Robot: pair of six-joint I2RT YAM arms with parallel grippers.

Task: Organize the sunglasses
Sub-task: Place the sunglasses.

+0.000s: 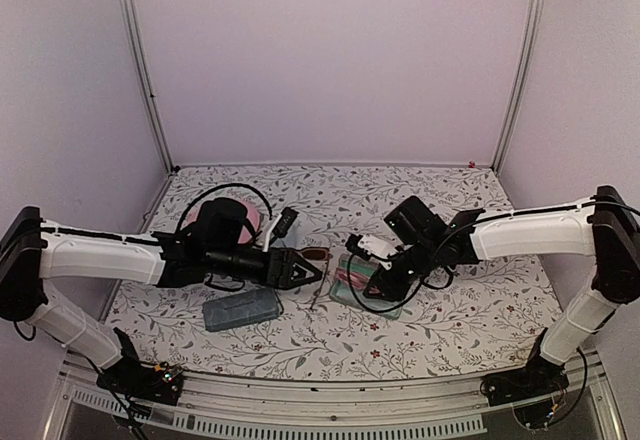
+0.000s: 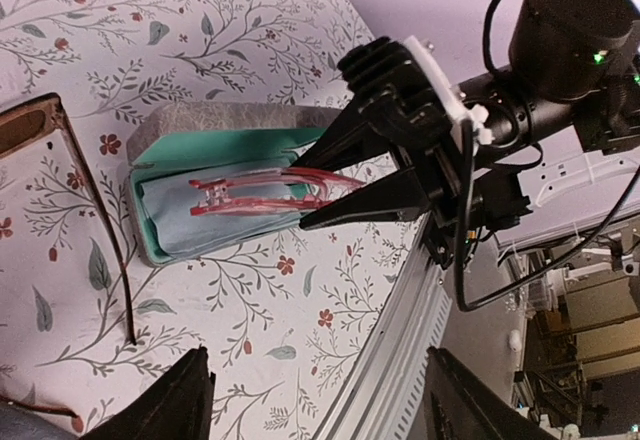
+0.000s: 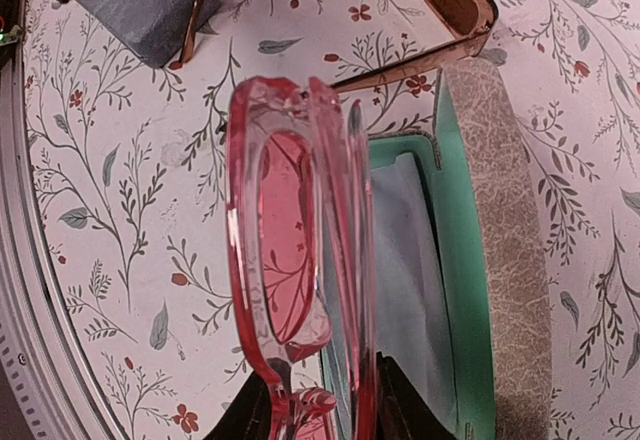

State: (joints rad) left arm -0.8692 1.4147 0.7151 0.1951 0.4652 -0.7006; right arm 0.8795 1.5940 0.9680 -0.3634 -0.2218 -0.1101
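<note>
The right gripper (image 2: 298, 198) is clenched on the folded pink sunglasses (image 3: 285, 250). The left wrist view shows them low over the blue cloth (image 2: 180, 225) in the open teal-lined case (image 2: 235, 120) – whether they touch it, I cannot tell. The left gripper (image 1: 314, 268) is released and empty. The dark-framed sunglasses (image 3: 450, 0) lie on the desk (image 2: 250, 20) beside the case – the right wrist view shows their brown lens up close.

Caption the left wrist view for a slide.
Right fingers hold pink glasses over the open case; dark glasses lie beside it.
</note>
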